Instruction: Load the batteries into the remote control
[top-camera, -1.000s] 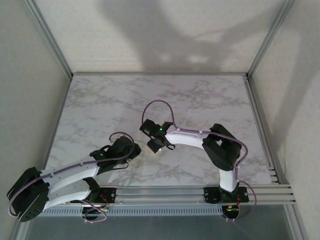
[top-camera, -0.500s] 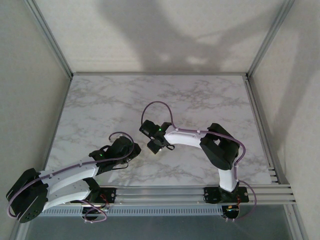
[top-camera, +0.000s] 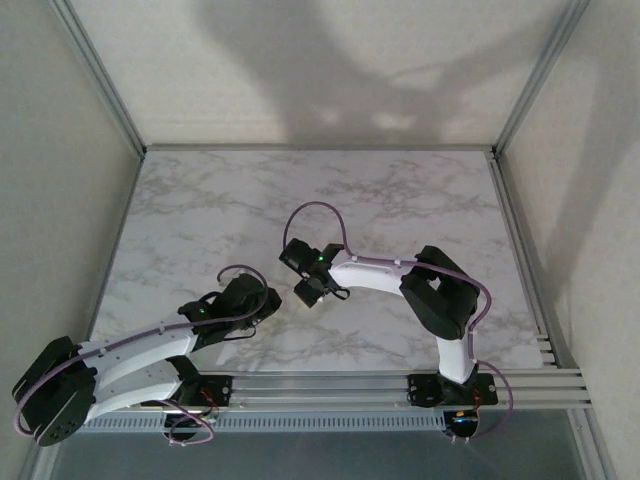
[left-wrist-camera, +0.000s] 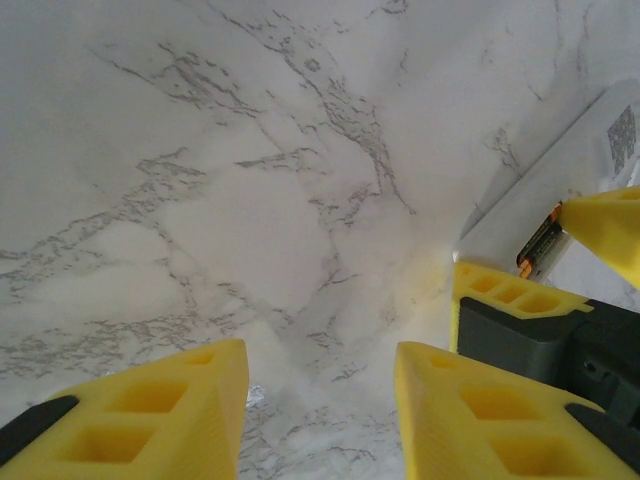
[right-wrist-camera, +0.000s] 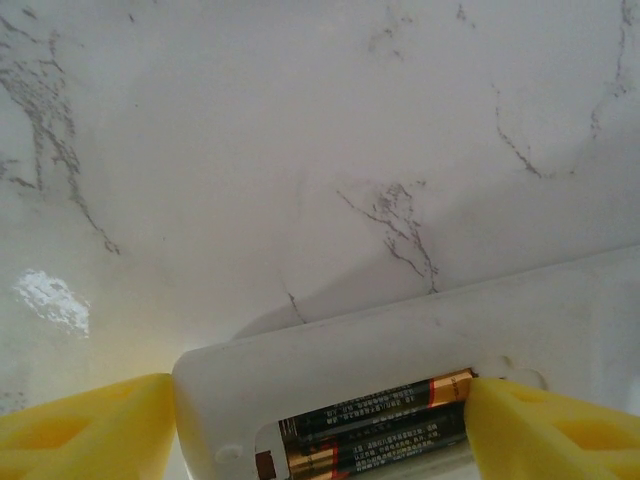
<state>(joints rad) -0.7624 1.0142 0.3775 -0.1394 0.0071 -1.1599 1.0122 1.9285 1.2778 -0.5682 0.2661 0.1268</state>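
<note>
The remote control (right-wrist-camera: 400, 330) lies back-up on the marble table (right-wrist-camera: 300, 150) with its battery bay uncovered. Two batteries (right-wrist-camera: 380, 405) lie side by side in the bay, dark with coppery-orange ends. My right gripper (right-wrist-camera: 320, 385) stands open astride the bay end of the remote. Its left finger is beside the remote's end, and its right fingertip (right-wrist-camera: 530, 420) touches the upper battery's coppery end. My left gripper (left-wrist-camera: 318, 350) is open over bare marble just left of the remote (left-wrist-camera: 545, 180), with nothing between its fingers. The two grippers sit close together (top-camera: 268, 303) (top-camera: 310, 290).
A metal rail (top-camera: 350, 385) runs along the table's near edge by the arm bases. Frame posts and side walls (top-camera: 100, 75) bound the table. Bare marble stretches to the back and to both sides of the grippers.
</note>
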